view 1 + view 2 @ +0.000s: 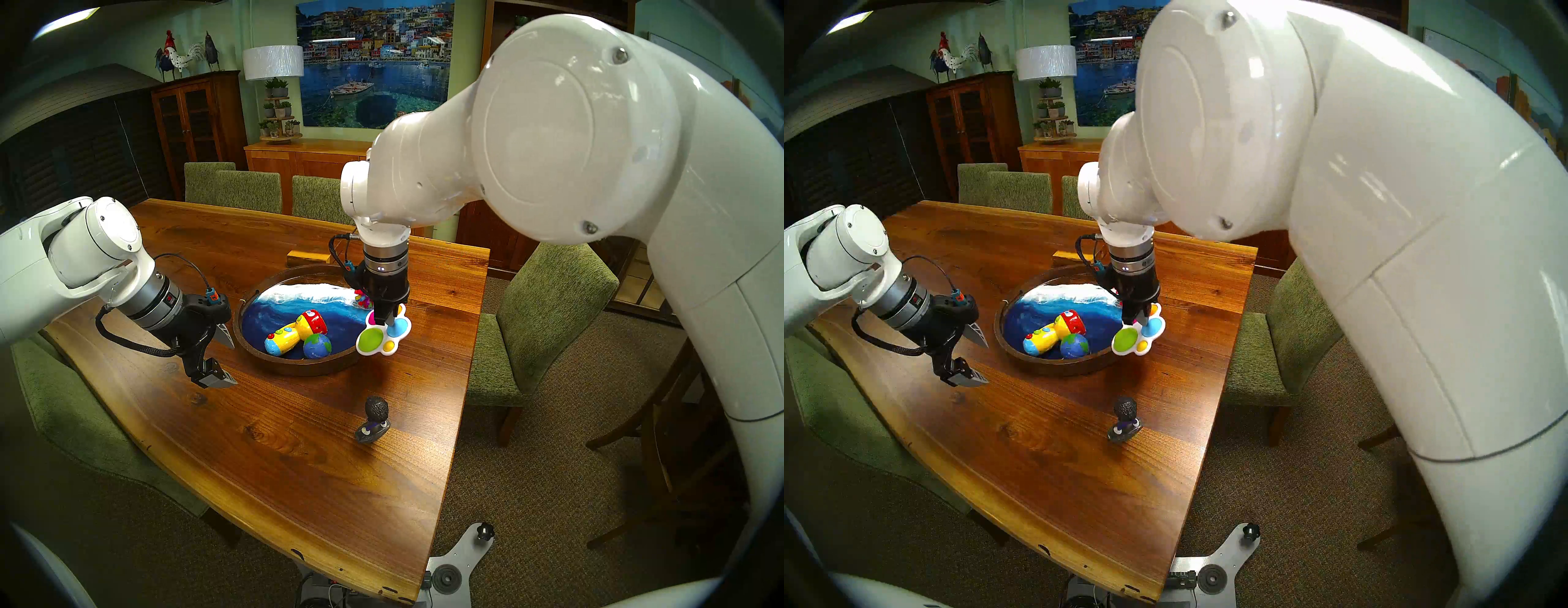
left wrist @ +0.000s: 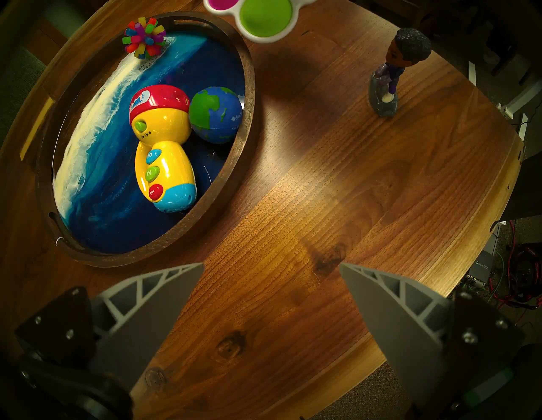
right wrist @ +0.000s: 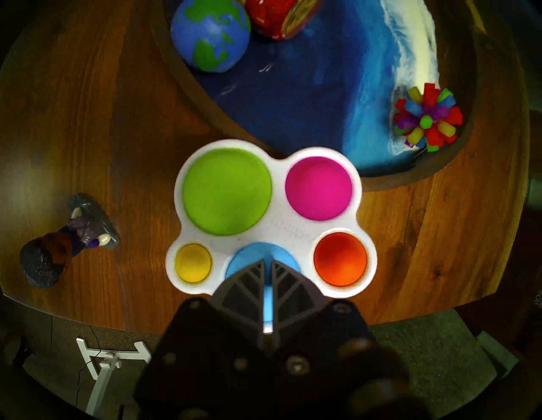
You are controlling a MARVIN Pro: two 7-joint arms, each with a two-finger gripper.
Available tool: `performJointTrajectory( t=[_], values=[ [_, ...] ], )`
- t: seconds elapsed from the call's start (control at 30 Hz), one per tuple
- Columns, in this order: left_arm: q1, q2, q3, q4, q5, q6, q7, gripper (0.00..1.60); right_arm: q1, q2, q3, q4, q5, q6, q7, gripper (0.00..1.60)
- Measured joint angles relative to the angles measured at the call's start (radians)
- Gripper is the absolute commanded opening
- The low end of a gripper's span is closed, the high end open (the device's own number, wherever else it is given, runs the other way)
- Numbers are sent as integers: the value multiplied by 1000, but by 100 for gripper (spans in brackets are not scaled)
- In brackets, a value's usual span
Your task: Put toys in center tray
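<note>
The right hand [image 3: 267,264] was clamped on the blue-bubble edge of the popper [image 3: 269,217], holding it above the desk [image 1: 297,446] beside the tray rim [image 1: 297,365] for transfer inward, while the left hand [image 1: 225,356] hung wide and empty.

Both arms [image 1: 594,170] glossy white, chunky rounded joints, small silver screws. Silver ribbed wrist collars, black gripper bodies, braided black cables, orange-blue plugs. Fingers [image 2: 152,308] grey plastic, triangular truss ribs.
</note>
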Motion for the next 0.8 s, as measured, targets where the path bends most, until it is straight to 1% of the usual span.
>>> performJointTrajectory(
  t=[0.13, 0.5, 0.8],
  values=[
    [0, 0, 0, 0, 0, 0, 0, 160, -42, -10, -3, 58, -6, -16, -6, 0],
    [0, 0, 0, 0, -1, 0, 1, 160, -159, -6, -22, 186, -17, -66, -46, 0],
    [0, -1, 1, 0, -1, 0, 3, 160, -229, 3, -40, 287, -26, -97, -59, 0]
  ],
)
